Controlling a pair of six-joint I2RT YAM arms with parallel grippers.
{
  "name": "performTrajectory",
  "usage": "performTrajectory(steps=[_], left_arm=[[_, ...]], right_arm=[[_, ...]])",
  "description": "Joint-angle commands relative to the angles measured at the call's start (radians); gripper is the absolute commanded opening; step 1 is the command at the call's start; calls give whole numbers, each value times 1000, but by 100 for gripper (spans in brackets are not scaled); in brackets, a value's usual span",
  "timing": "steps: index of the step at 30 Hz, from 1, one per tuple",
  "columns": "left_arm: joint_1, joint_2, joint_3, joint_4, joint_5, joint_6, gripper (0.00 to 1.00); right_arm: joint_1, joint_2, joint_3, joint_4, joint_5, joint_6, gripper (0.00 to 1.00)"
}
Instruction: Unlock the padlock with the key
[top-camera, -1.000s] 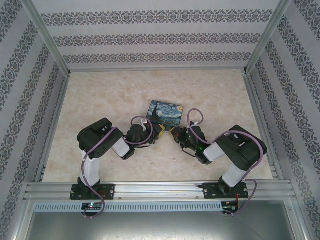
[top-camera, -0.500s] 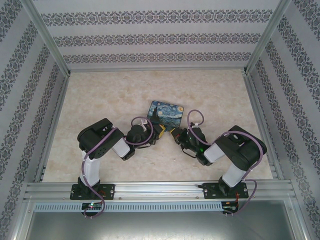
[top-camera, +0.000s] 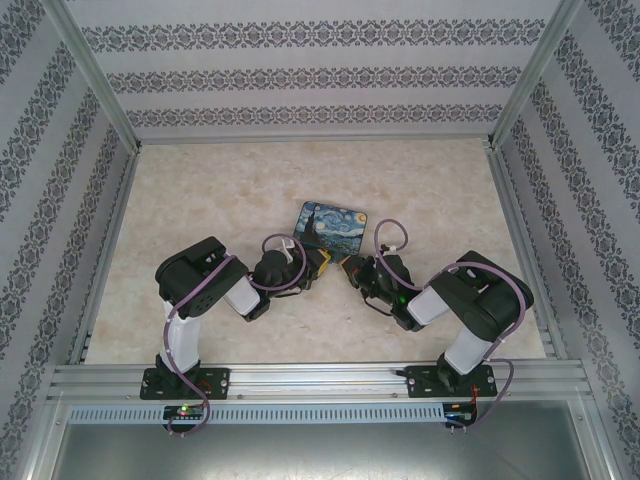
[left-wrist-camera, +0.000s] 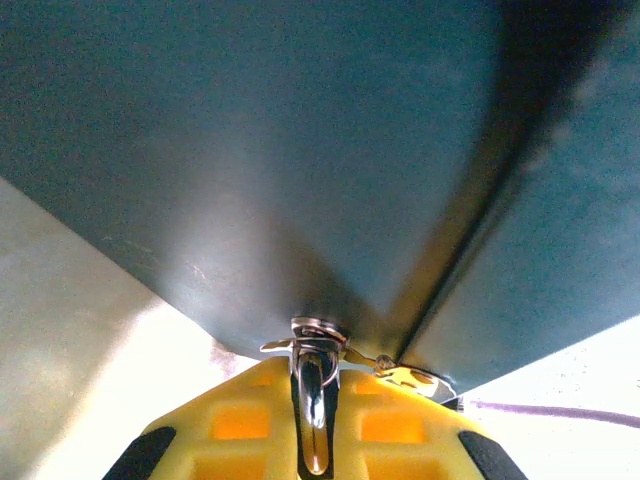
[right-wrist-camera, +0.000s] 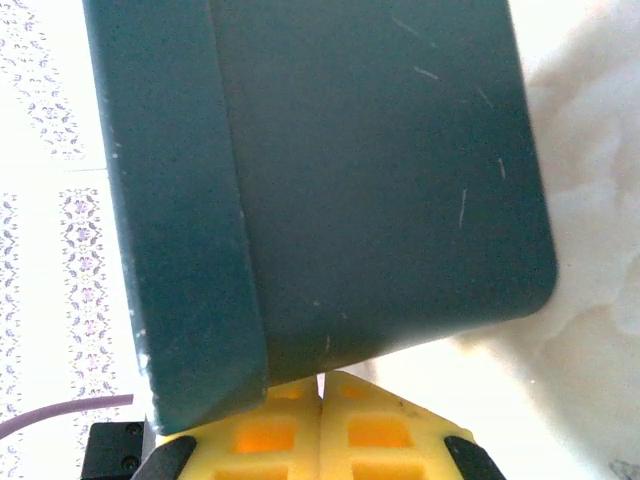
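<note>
My left gripper (left-wrist-camera: 315, 378) is shut on the silvery shackle loop of the padlock (left-wrist-camera: 316, 345), which sits right against the dark side of the tin (left-wrist-camera: 300, 150). A thin metal sliver, the key (left-wrist-camera: 405, 374), reaches the padlock from the right. My right gripper (right-wrist-camera: 322, 382) is shut, with a thin pale sliver at the seam of its yellow fingertips (right-wrist-camera: 375, 400), just under the tin (right-wrist-camera: 380, 180). Seen from above, the left gripper (top-camera: 322, 263) and right gripper (top-camera: 350, 268) meet tip to tip at the tin's (top-camera: 335, 225) near edge.
The swirl-painted tin lies flat at the middle of the marble-patterned table (top-camera: 220, 190). Patterned walls and metal frame posts (top-camera: 95, 75) close in the left, right and back. A purple cable (left-wrist-camera: 560, 412) runs by the right gripper.
</note>
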Motion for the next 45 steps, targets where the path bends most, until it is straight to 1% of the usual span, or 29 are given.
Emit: performTrajectory(steps=[1, 6, 15, 31, 39, 41, 45], left_arm=[[-22, 18, -14, 49, 45, 5, 0], [-21, 18, -16, 40, 47, 19, 0], [-21, 16, -17, 29, 54, 42, 0], [-21, 14, -24, 23, 74, 82, 0], [-21, 23, -11, 41, 76, 61, 0], [-22, 26, -8, 51, 77, 46, 0], [-27, 25, -5, 86, 69, -13, 0]], right_arm=[[16, -28, 18, -20, 14, -7, 0], [8, -56, 28, -57, 8, -23, 0], [1, -50, 56, -84, -11, -39, 0], [-1, -87, 64, -83, 2, -18, 0], [12, -71, 64, -76, 2, -10, 0], [15, -59, 92, -74, 2, -10, 0], [22, -23, 90, -53, 11, 2, 0]])
